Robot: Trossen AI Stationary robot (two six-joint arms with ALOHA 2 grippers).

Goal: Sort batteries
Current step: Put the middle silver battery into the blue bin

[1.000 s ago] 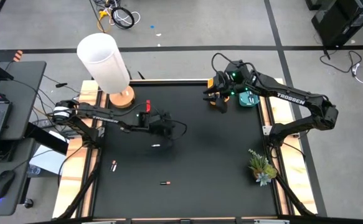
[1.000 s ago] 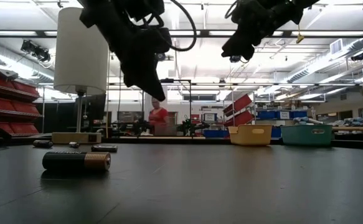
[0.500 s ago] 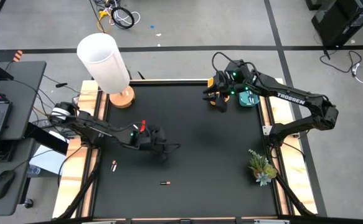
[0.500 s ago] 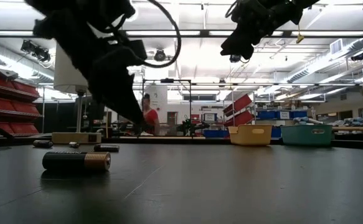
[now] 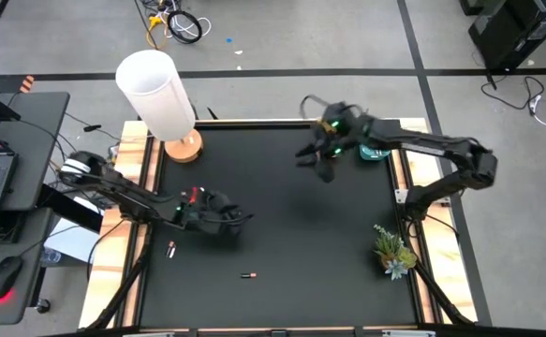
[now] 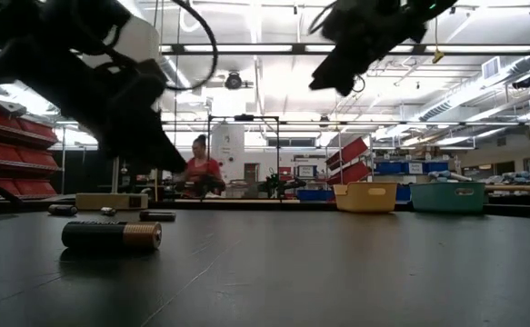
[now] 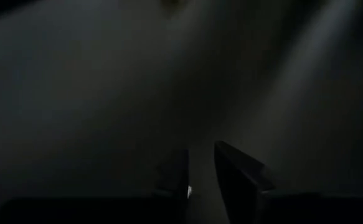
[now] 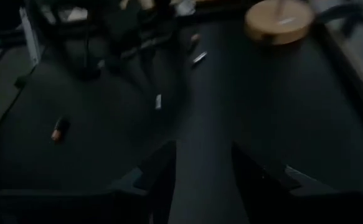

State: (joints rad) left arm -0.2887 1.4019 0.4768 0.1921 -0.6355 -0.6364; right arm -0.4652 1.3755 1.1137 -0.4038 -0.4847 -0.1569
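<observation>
— At the left of the overhead frame, what is listed?

— White cylindrical lampshade (image 5: 155, 92) on a round wooden base. Below it, the left gripper (image 5: 230, 219), matte black, low over the dull black table (image 5: 291, 234); its wrist view shows two blunt fingers (image 7: 234, 174) parted by a narrow gap, nothing between them.

— And the batteries?

— Lower left: one small cylinder (image 5: 171, 249). Lower centre: a dark one with a copper end (image 5: 247, 275), the same one large in the level view (image 6: 112, 235).

— Further right?

— Right gripper (image 5: 324, 165), raised at upper centre, fingers (image 8: 162, 168) apart and empty. A teal tray (image 5: 376, 150) at the table's upper right edge; a small spiky plant (image 5: 392, 251) at the lower right.
</observation>
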